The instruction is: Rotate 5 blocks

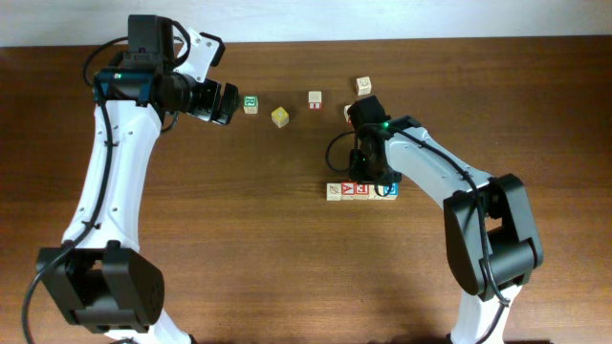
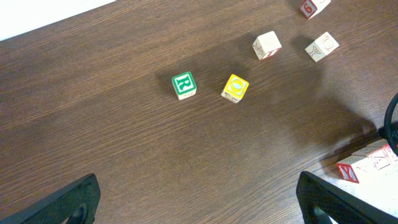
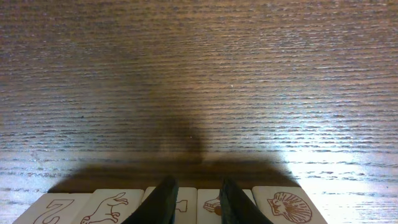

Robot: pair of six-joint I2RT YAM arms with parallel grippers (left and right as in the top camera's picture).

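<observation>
Because the row of blocks (image 1: 336,191) sits packed edge to edge on the bench (image 1: 239,239), the right jaws, narrow over a middle block (image 3: 186,199), grip or not I cannot tell, should lift before turning; the left jaws hang wide open, empty.

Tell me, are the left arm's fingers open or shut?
Open. In the left wrist view, its two dark fingers sit far apart at the bottom corners, holding nothing.
</observation>
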